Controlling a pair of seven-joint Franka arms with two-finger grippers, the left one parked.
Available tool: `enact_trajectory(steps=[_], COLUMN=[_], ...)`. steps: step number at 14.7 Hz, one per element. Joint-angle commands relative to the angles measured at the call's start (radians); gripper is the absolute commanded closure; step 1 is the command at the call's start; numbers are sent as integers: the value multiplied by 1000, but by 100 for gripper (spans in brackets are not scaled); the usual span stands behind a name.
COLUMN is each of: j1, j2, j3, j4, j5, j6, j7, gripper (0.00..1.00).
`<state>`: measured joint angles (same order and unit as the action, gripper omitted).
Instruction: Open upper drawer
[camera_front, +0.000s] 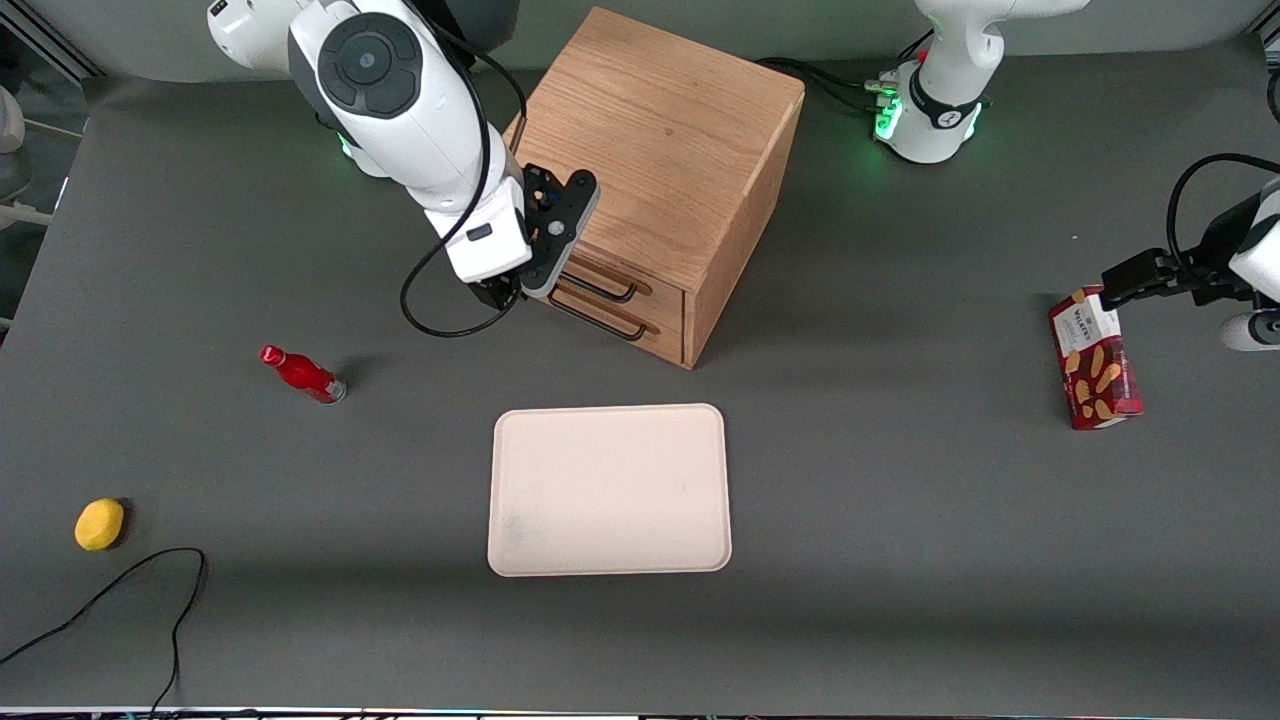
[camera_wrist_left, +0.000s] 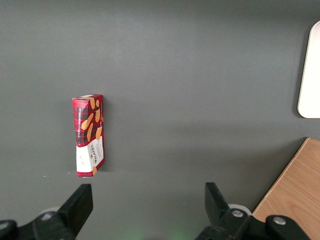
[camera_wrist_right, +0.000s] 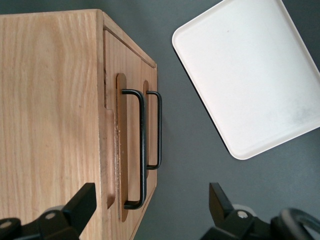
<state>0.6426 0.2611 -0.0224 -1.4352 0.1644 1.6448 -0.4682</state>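
Nearest the front camera lies the cream tray (camera_front: 610, 490), with the wooden cabinet (camera_front: 660, 150) farther from the camera at its 12 o'clock and the upper drawer (camera_wrist_right: 120, 145), apparently closed, in the cabinet's front above the matching lower drawer (camera_wrist_right: 150, 125). At the cabinet's front, above the drawers, hangs the gripper (camera_wrist_right: 150, 210), fingers (camera_wrist_right: 82, 202) spread wide and holding nothing, with the upper drawer's black bar handle (camera_wrist_right: 142, 150) below them. Toward the working arm's end lie a red bottle (camera_front: 302, 374) at the tray's 10 o'clock and a yellow lemon (camera_front: 99, 524) at its 9 o'clock; a red biscuit box (camera_front: 1094, 358) lies toward the parked arm's end.
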Motion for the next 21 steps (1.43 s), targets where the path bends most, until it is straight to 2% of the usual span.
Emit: enact_trajectory(steps=[1, 6, 21], j1=[-1, 0, 11], j2=[12, 10, 9], j3=[-5, -5, -4], j4=[1, -28, -169], j5=[33, 33, 21], j6=[-11, 3, 170], j7=[-18, -21, -26], gripper=[0, 0, 0])
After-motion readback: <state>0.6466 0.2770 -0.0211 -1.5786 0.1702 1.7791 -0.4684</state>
